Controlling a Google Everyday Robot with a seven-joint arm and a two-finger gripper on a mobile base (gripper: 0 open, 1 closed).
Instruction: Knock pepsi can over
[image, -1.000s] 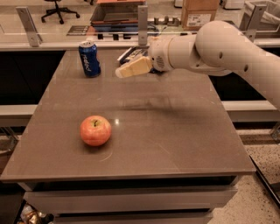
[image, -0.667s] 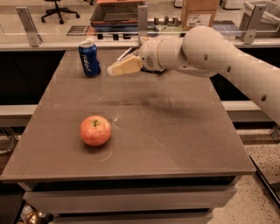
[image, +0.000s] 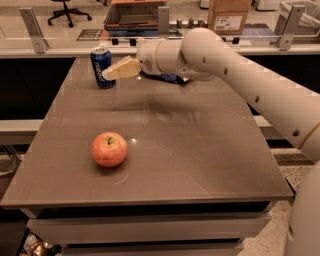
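- Small blue cylindrical metal pepsi can (image: 101, 67) stands upright on the grey counter (image: 200, 140).
- Beige tool (image: 107, 76) is just beside the can; I cannot tell its grip state.
- Round red apple (image: 109, 149) lies well apart from the can.

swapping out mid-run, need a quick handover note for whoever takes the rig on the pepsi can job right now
The gripper is low over the far left of the table, with its tip right at the right side of the pepsi can. Whether they touch cannot be told.
The pepsi can stands upright near the far left corner.
The apple sits front left, apart from the arm.
Done: the gripper is lined up at the can.
Left: tip the can over, probably with a sideways push to the left.
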